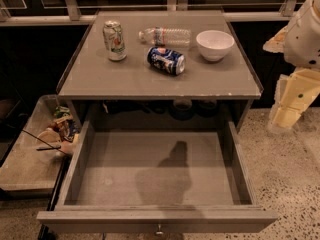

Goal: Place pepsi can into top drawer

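The pepsi can is dark blue with white and red markings and lies on its side on the grey countertop, near the middle. The top drawer below is pulled wide open toward me; its flat grey bottom holds nothing and carries a shadow of the arm. My gripper, pale yellow under the white arm, hangs at the far right, beside the cabinet and over the floor, well apart from the can and holding nothing that I can see.
A tall pale green-and-white can stands at the counter's back left. A clear water bottle lies behind the pepsi can. A white bowl sits to its right. A low tray with snack packets stands left of the drawer.
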Available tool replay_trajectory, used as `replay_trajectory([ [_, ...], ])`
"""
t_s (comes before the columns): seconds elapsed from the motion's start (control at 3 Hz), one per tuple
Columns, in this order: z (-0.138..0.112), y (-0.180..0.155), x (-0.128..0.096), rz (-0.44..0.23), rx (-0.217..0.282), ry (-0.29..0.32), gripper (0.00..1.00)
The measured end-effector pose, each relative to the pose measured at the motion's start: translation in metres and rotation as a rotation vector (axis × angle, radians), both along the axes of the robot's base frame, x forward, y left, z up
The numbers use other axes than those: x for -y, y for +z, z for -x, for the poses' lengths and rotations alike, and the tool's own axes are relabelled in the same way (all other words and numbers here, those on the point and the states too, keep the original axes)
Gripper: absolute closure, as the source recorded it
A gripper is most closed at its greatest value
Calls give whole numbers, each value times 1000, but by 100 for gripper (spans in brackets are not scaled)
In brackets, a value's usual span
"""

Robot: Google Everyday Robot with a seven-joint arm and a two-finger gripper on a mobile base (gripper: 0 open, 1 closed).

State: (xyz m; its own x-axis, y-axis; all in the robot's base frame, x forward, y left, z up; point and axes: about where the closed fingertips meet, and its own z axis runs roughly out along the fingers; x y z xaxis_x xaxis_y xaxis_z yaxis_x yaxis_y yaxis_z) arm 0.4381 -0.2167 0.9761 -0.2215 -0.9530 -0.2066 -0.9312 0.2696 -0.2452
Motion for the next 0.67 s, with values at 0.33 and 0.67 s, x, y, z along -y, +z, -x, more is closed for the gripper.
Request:
replay_trajectory([
  [0.33, -3, 2, -2, -4, 16, 3, 0],
  [0.67, -24, -2, -8, -48, 51, 10, 0],
])
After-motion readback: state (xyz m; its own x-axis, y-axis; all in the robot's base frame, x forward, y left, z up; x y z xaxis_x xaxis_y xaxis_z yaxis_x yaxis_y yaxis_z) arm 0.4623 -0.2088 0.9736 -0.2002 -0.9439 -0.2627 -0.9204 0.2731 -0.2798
